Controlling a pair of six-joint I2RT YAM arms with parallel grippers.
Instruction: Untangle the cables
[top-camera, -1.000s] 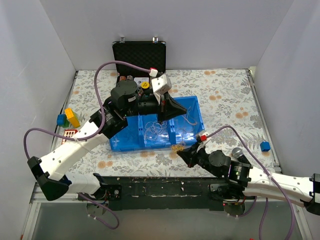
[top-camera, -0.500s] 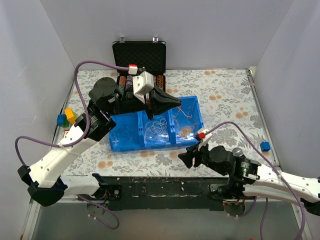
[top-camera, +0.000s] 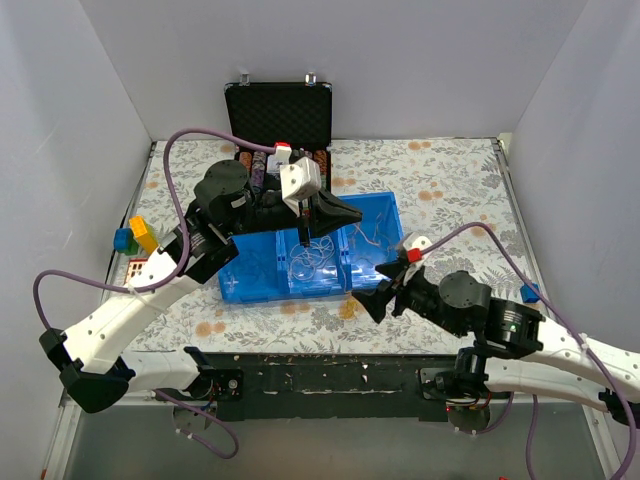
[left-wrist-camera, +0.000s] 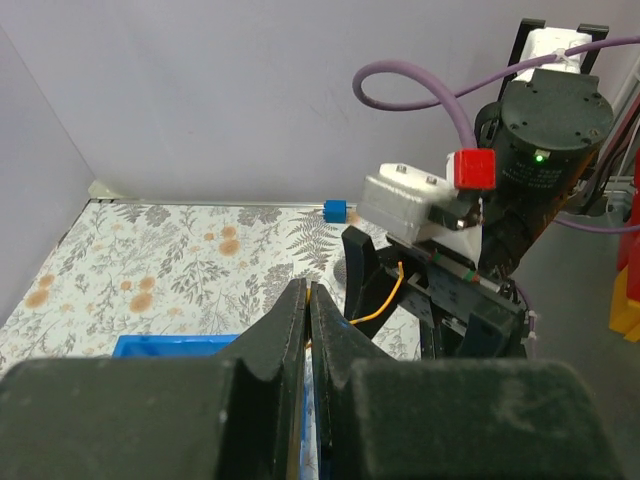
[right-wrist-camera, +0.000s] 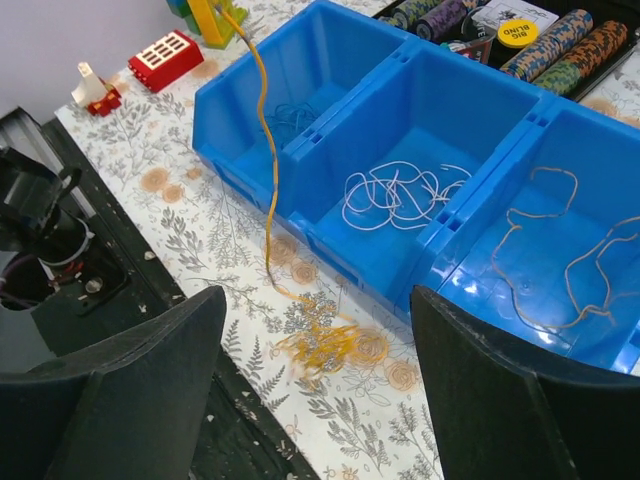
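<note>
The cables are thin loops. A yellow clump (right-wrist-camera: 325, 345) swings above the flowered cloth just in front of the blue tray (right-wrist-camera: 370, 265). One yellow cord (right-wrist-camera: 268, 180) rises taut from the clump to my left gripper (left-wrist-camera: 308, 290), which is shut on it above the tray (top-camera: 250, 270). In the top view the left gripper (top-camera: 350, 213) hangs over the tray's middle. My right gripper (right-wrist-camera: 318, 300) stands wide open above the clump, touching nothing. It sits (top-camera: 372, 300) at the tray's near right corner. White loops (right-wrist-camera: 400, 190), pale tan loops (right-wrist-camera: 560, 240) and blue loops (right-wrist-camera: 290, 115) lie in separate compartments.
An open black case (top-camera: 278, 110) with poker chips stands behind the tray. Coloured blocks (top-camera: 135, 237) sit at the left edge. A small blue cube (top-camera: 530, 292) is at the right. A red toy (right-wrist-camera: 165, 58) lies near the tray's left end. The black base bar (top-camera: 330, 370) runs along the near edge.
My right gripper has gone from shut on the yellow clump to wide open and has drawn back. The clump now swings above the cloth. The left gripper stays shut on its cord.
</note>
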